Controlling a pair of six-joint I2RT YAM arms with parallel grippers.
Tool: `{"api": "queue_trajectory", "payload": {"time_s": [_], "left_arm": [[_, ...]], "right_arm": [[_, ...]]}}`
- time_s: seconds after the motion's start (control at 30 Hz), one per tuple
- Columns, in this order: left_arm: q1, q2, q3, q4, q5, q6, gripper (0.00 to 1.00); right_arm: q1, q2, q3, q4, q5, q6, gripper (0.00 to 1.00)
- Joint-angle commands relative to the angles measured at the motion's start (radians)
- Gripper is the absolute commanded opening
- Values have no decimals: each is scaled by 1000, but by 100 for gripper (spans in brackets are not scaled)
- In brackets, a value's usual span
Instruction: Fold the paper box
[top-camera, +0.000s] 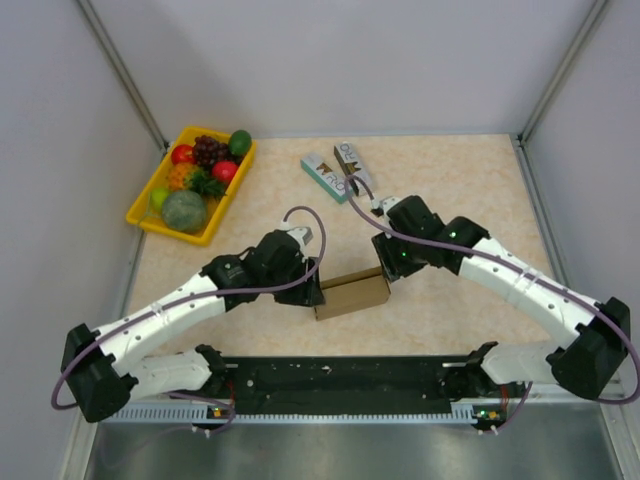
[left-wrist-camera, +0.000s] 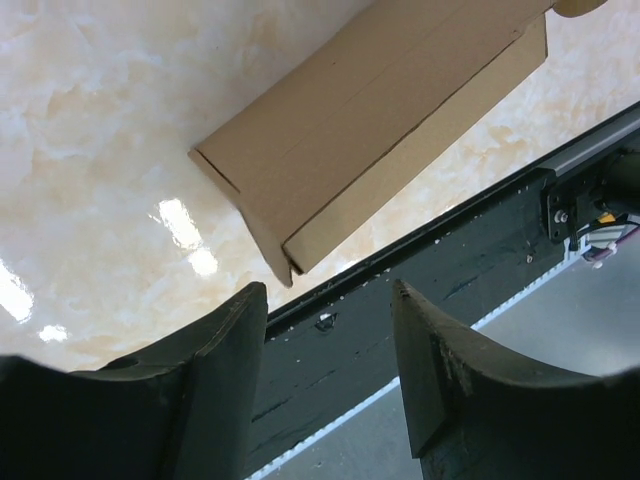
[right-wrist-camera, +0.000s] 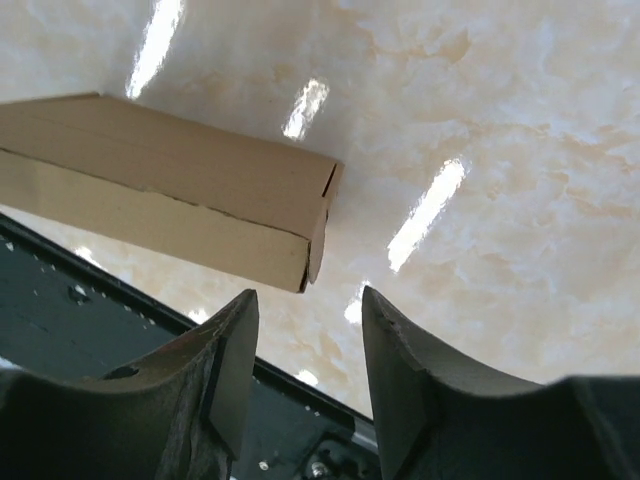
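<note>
1. Paper box (top-camera: 352, 296) lies low in the middle of the overhead frame, just beyond the black rail (top-camera: 340, 378). It is a plain brown, unprinted carton, long and flat, resting on the marbled table (top-camera: 450, 180).
2. From overhead we lose both its ends under the two wrists, so we cannot tell whether anything touches it there.
3. The left gripper (left-wrist-camera: 328, 300) has its jaws wide apart with nothing between them. In its view the box sits just past the tips and runs off the upper right of the frame. We see the near end flap jutting out at a slant, not flush.
4. The right gripper (right-wrist-camera: 308, 300) is parted a little less and is also empty. Here the box fills the upper left and is cut by the left edge, its end flap slightly ajar.
5. Farther off, at upper middle overhead, a teal printed box (top-camera: 325, 177) touches a brown-white printed box (top-camera: 354, 165). Their print is too small for us to read.
6. A yellow fruit tray (top-camera: 168, 232) sits at upper left.
</note>
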Motion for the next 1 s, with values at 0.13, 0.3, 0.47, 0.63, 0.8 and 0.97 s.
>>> {"api": "queue_trajectory", "payload": {"time_s": [0.13, 0.3, 0.47, 0.63, 0.8, 0.97], "left_arm": [[3, -203, -132, 171, -65, -83, 56], [3, -249, -204, 237, -64, -133, 52], [5, -278, -207, 214, -74, -144, 50], [3, -335, -223, 202, -111, -149, 50], [5, -384, -223, 197, -159, -144, 50], [3, -396, -201, 174, -174, -132, 51]], "right_arm": [[223, -217, -40, 168, 184, 251, 41], [319, -301, -262, 560, 105, 423, 17], [369, -288, -476, 1005, 65, 475, 0], [395, -237, -542, 1166, 108, 461, 0], [415, -124, -568, 1248, 103, 484, 0], [421, -53, -566, 1314, 126, 458, 0]]}}
